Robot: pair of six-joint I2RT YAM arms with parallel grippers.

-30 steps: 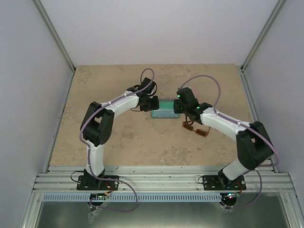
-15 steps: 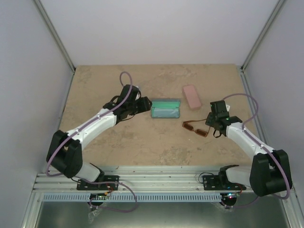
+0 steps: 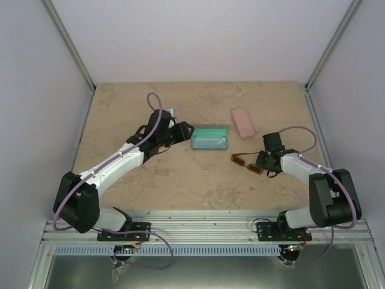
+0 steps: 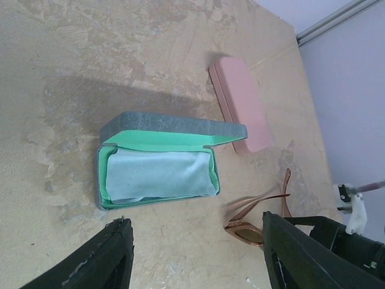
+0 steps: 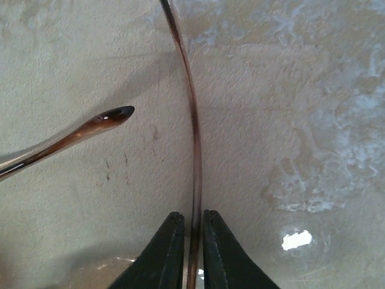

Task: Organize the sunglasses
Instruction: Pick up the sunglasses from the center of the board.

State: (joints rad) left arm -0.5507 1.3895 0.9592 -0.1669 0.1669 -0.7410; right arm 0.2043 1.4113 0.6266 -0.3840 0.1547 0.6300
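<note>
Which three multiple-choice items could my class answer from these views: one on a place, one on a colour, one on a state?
1. The pink case lies:
A. beside the open green case
B. inside it
C. stacked on it

2. The frame of the sunglasses is:
A. black
B. amber-brown
C. white

3. The right claw is:
A. wide open
B. holding a cloth
C. shut on a temple of the sunglasses

Answers:
1 A: the left wrist view shows it on the table just past the raised lid.
2 B: the frame looks translucent brown from above and from the left wrist.
3 C: the right wrist view shows it pinching the thin temple.
</note>
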